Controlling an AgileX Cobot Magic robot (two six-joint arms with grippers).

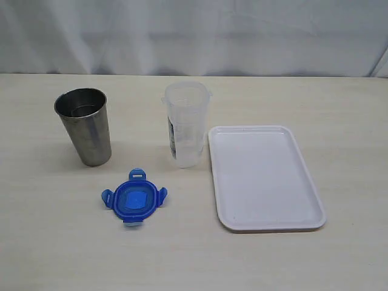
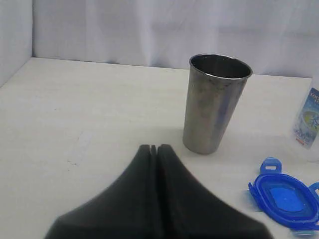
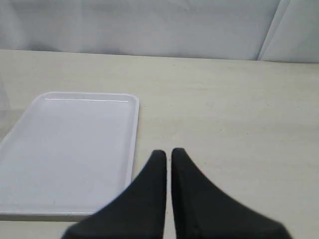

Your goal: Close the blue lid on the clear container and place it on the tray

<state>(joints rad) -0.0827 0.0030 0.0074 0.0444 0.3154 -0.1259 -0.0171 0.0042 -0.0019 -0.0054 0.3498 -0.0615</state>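
Observation:
The blue lid (image 1: 134,199) lies flat on the table, flaps spread, in front of the clear container (image 1: 186,124), which stands upright and uncovered just left of the white tray (image 1: 265,177). Neither gripper appears in the exterior view. In the left wrist view my left gripper (image 2: 154,147) is shut and empty, with the lid (image 2: 286,200) off to one side and a strip of the container's label (image 2: 308,118) at the frame edge. My right gripper (image 3: 168,152) is shut on nothing, beside the tray's (image 3: 70,149) long rim.
A steel tumbler (image 1: 85,126) stands upright left of the container, also seen in the left wrist view, tumbler (image 2: 215,103). A white curtain hangs behind the pale wooden table (image 1: 54,242).

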